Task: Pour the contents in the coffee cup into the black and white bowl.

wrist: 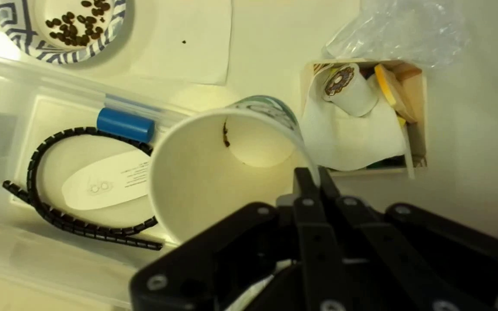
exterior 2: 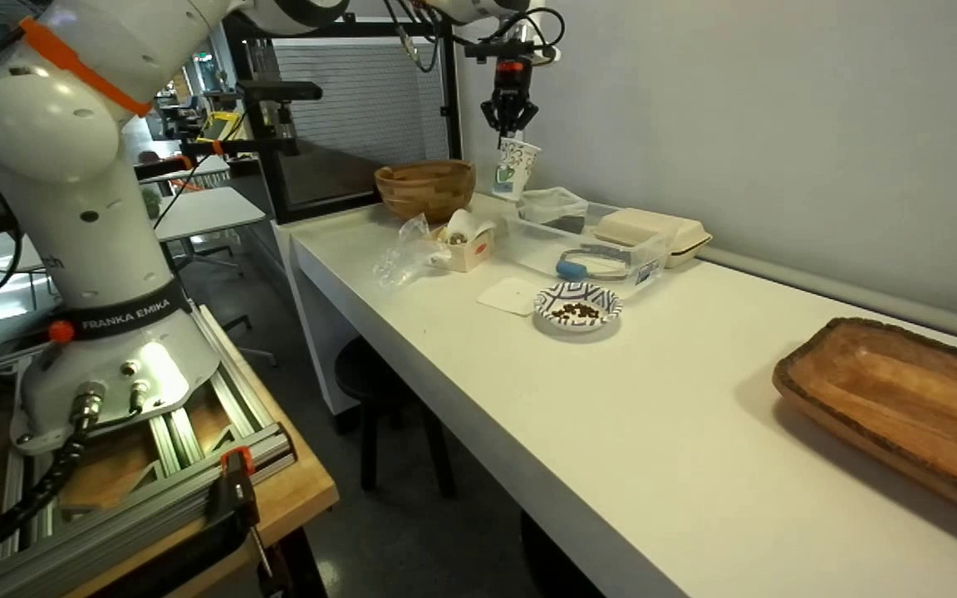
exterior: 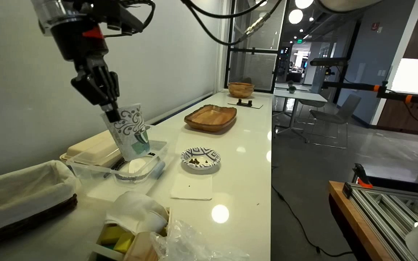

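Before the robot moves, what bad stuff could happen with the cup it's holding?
The gripper pinches the coffee cup only at one part of its rim, so the cup might twist or slip out.
Some dark bits show in the cup, which isn't over the black and white bowl; tipping it there could drop them into the clear bin or onto the white counter.
If the cup knocked the bowl, the beans inside could scatter.
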